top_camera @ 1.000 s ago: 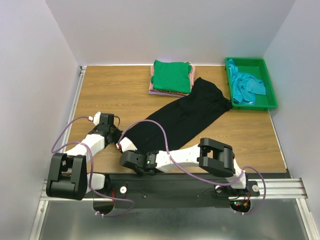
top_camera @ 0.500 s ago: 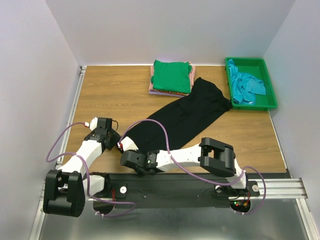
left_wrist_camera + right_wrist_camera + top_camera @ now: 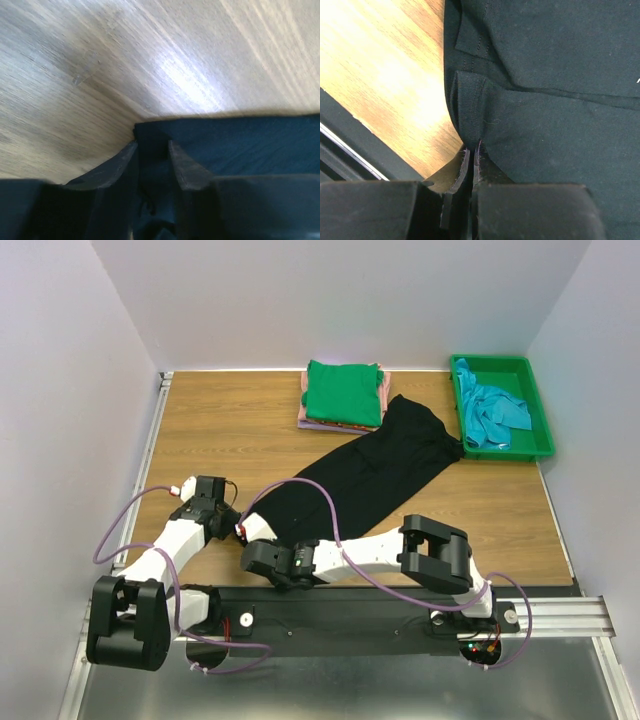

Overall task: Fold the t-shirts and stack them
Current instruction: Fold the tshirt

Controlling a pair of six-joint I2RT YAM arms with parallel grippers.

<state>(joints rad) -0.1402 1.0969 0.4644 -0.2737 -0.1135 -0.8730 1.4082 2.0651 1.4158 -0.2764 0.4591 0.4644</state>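
The black t-shirt [image 3: 370,470] lies spread diagonally across the wooden table. My left gripper [image 3: 236,524] is at its near-left corner. In the left wrist view the left gripper [image 3: 152,147] is closing its fingers on that black corner [image 3: 150,134]. My right gripper [image 3: 258,540] is just beside it at the near hem. In the right wrist view the right gripper [image 3: 472,148] is shut on a fold of black cloth [image 3: 470,107]. A green t-shirt [image 3: 343,392] tops a folded stack with pink and lilac edges showing beneath. A teal t-shirt [image 3: 492,414] lies crumpled in the tray.
The rigid green plastic tray [image 3: 540,430] stands at the back right. The folded stack sits at the back middle, touching the black shirt's far end. White walls close in the table on three sides. The black mounting rail [image 3: 340,610] runs along the near edge.
My left arm swung its elbow toward the near edge and its wrist drew slightly nearer, then held still. The right arm and the black shirt have barely moved.
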